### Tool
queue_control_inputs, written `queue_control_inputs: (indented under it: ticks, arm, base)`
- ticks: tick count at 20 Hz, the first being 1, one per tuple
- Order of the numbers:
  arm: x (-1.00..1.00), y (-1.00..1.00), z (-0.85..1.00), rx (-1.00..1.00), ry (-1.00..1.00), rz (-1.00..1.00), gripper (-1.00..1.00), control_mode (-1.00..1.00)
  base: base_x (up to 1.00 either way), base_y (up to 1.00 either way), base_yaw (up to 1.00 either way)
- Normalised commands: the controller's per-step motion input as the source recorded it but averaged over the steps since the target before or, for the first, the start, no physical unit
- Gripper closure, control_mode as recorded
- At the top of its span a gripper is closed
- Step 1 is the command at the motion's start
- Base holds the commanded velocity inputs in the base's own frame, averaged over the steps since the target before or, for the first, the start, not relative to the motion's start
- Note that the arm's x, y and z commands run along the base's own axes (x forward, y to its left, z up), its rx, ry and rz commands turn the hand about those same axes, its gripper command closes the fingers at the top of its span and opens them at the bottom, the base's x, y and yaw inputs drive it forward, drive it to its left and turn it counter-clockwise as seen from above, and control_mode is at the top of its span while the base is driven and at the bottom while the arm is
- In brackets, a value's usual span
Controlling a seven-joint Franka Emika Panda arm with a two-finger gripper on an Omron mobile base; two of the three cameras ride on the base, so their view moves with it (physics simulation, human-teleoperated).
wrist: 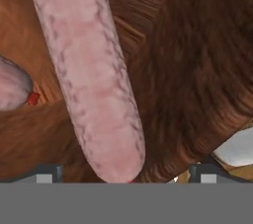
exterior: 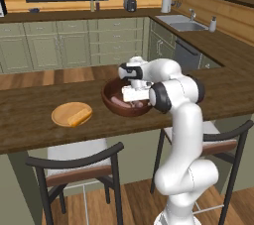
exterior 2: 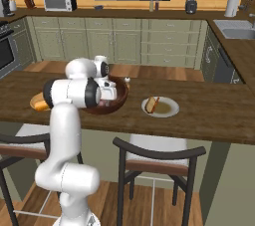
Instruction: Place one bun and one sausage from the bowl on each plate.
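jaws were spread wide, my gripper [wrist: 123,176] straddling a pink sausage [wrist: 89,70] inside the dark wooden bowl [wrist: 197,70], frame centre, unclenched.

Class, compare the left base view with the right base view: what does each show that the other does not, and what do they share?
Left base view alone: the whole tan plate holding one bun, no sausage. Right base view alone: the pale plate with bun but no sausage, plus a microwave. Both: the dark bowl, the counter and the arm reaching into the bowl.
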Motion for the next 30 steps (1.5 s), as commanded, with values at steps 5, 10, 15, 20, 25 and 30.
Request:
queue_control_inputs:
  ticks: [5, 10, 15, 20, 25, 30]
  arm:
    - [0.13, 0.00, 0.00, 0.00, 0.00, 0.00, -1.00, -1.00]
    - [0.15, 0.00, 0.04, 0.00, 0.00, 0.00, -1.00, -1.00]
    - [0.22, 0.00, 0.01, 0.00, 0.02, 0.00, -1.00, -1.00]
    - [0.28, 0.04, -0.07, 0.00, 0.00, -0.01, -1.00, -1.00]
    - [0.00, 0.00, -0.34, 0.00, 0.00, 0.00, -1.00, -1.00]
    - [-0.28, 0.00, -0.33, 0.00, 0.00, 0.00, -1.00, -1.00]
  base:
    - [0.00, 0.00, 0.00]
    - [0.00, 0.00, 0.00]
    - [0.00, 0.00, 0.00]
    - [0.00, 0.00, 0.00]
    - [0.00, 0.00, 0.00]
    - [0.00, 0.00, 0.00]
